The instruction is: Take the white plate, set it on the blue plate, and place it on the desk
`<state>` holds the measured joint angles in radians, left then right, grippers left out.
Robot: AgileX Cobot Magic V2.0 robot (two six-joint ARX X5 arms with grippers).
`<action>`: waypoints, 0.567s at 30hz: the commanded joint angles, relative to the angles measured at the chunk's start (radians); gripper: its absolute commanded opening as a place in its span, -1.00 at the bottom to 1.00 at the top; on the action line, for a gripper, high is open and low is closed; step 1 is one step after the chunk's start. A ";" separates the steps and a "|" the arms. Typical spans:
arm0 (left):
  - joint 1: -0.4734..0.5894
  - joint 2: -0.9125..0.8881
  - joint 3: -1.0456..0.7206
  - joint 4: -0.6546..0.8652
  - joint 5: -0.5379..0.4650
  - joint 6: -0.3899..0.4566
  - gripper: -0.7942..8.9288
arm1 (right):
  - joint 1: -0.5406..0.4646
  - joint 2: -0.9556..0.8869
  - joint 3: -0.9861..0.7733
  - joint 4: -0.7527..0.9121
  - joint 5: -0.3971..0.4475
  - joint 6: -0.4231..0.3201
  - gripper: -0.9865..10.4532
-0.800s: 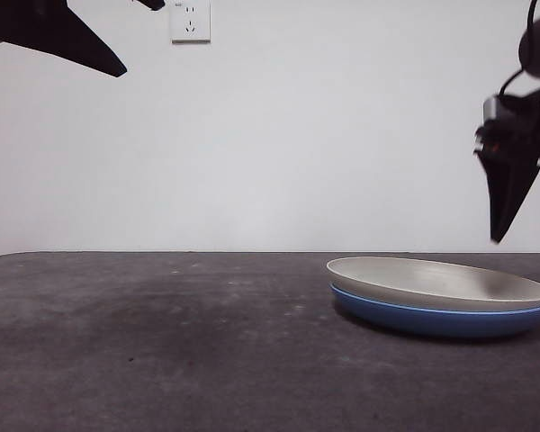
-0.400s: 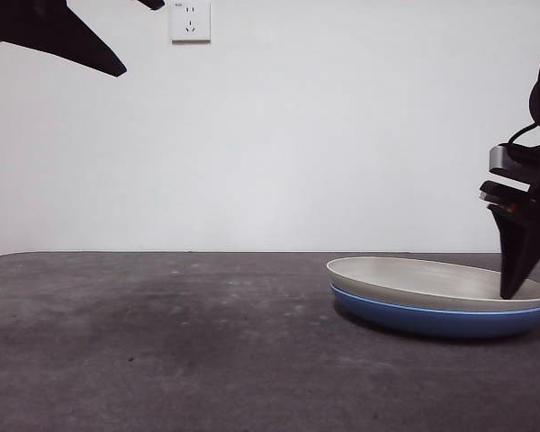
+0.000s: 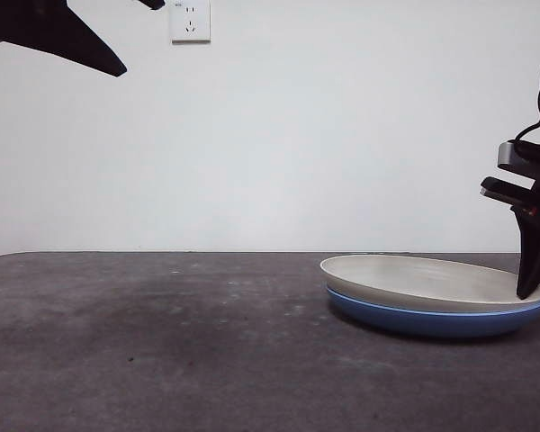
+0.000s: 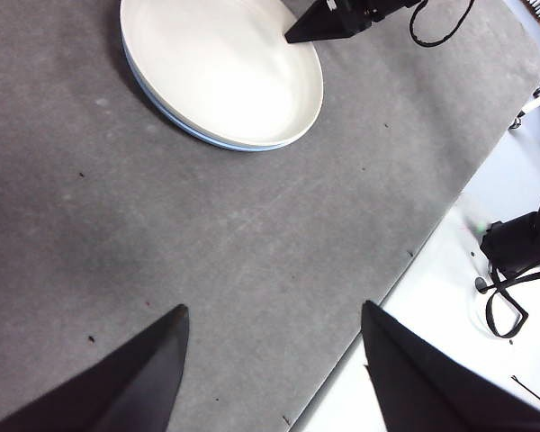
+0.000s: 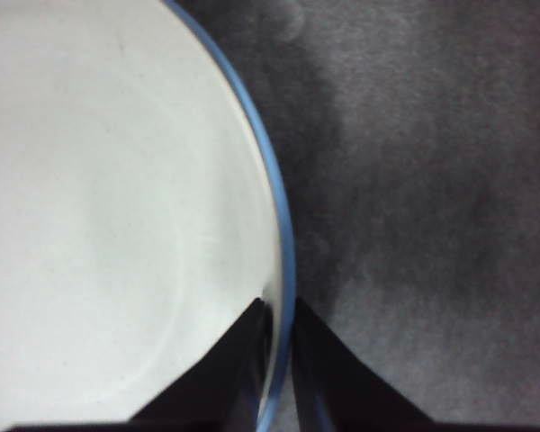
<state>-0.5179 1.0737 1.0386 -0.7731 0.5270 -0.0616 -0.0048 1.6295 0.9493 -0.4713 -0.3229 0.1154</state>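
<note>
White plate (image 3: 427, 281) sits nested in the blue plate (image 3: 432, 319) on the desk (image 3: 162, 351), toward the right side of the front view, with only a thin blue edge showing around it. At the stack's right rim stands the right gripper (image 5: 277, 310), its 2 jaws nearly together with the rims of both plates between them, 1 jaw inside the white plate and 1 outside the blue edge. High above the desk hangs the left gripper (image 4: 272, 331), jaws spread wide, well apart from the plates. On the far wall is a socket (image 3: 190, 20).
</note>
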 commanded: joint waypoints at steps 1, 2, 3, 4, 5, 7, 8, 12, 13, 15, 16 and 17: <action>-0.007 0.004 0.011 0.010 0.005 0.005 -0.19 | -0.011 0.010 0.006 0.000 -0.005 0.006 -0.82; -0.007 0.004 0.011 0.010 0.005 0.005 -0.19 | -0.012 0.005 0.006 0.006 -0.017 0.010 -0.82; -0.007 0.004 0.011 0.010 0.005 0.005 -0.19 | -0.012 -0.005 0.006 0.010 -0.021 0.014 -0.82; -0.007 0.004 0.011 0.009 0.005 0.005 -0.19 | -0.012 -0.023 0.006 0.016 -0.020 0.018 -0.82; -0.007 0.004 0.011 0.009 0.005 0.005 -0.19 | -0.012 -0.039 0.006 0.021 -0.021 0.024 -0.82; -0.007 0.004 0.011 0.010 0.005 0.005 -0.19 | -0.011 -0.084 0.008 0.026 -0.027 0.036 -0.82; -0.007 0.004 0.011 0.010 0.005 0.005 -0.19 | -0.011 -0.103 0.008 0.026 -0.039 0.043 -0.82; -0.007 0.004 0.011 0.011 0.005 0.005 -0.19 | -0.011 -0.172 0.008 0.025 -0.106 0.076 -0.82; -0.007 0.004 0.011 0.010 0.005 0.005 -0.19 | -0.009 -0.186 0.008 0.025 -0.120 0.087 -0.82; -0.007 0.004 0.011 0.010 0.005 0.005 -0.19 | -0.001 -0.200 0.008 0.026 -0.124 0.102 -0.82; -0.007 0.004 0.011 0.010 0.005 0.005 -0.19 | 0.006 -0.204 0.008 0.027 -0.124 0.111 -0.82; -0.007 0.004 0.011 0.010 0.005 0.005 -0.19 | 0.013 -0.205 0.008 0.027 -0.124 0.116 -0.82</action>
<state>-0.5179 1.0737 1.0386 -0.7727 0.5270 -0.0616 0.0002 1.4178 0.9482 -0.4561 -0.4374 0.1963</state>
